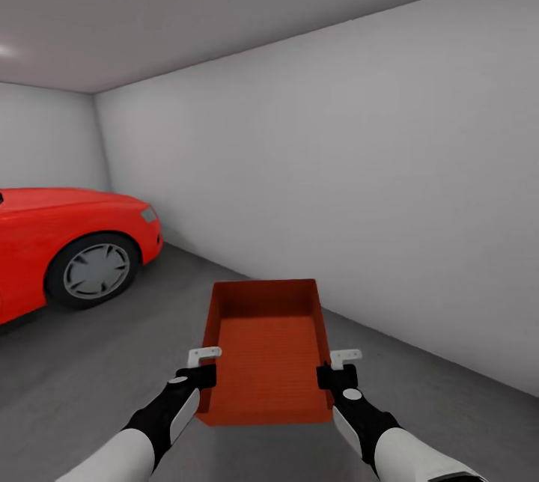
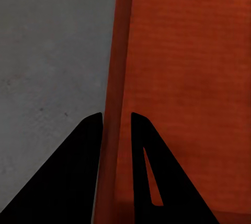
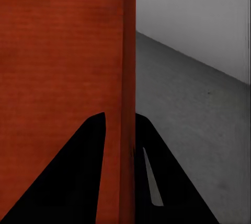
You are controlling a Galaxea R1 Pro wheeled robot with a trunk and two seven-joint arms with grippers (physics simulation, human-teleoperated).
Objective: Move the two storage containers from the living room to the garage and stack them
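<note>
- The left claw [image 1: 203, 371] was clamped on the left long wall of the orange bin [image 1: 268, 351], one finger inside and one outside; the left wrist view showed its dark fingers [image 2: 83, 172] straddling that wall with a gap on the inner side.
- The right claw [image 1: 338, 371] gripped the opposite long wall the same way, and the right wrist view showed its fingers [image 3: 86, 172] pinching the thin orange edge.
- Both grips sat near the bin's near end, so most of its length reached forward, unsupported, toward the middle of the frame.
- The bin was carried open side up and empty, low in the centre of the head view, above the dark concrete floor [image 1: 112, 362] and seemingly not touching it.
- A red car [image 1: 60, 242] stood at the middle left, well apart from the bin; a pale grey wall [image 1: 359, 168] filled the right side.
- The step appeared to be carrying this bin in the garage. Done well, both arms would move together at an even pace, keeping the bin level so neither wall slipped or twisted between the fingers.
- The claws should probably let go only once the base lay flat on the concrete, in open floor away from the car and wall, leaving room for stacking.
</note>
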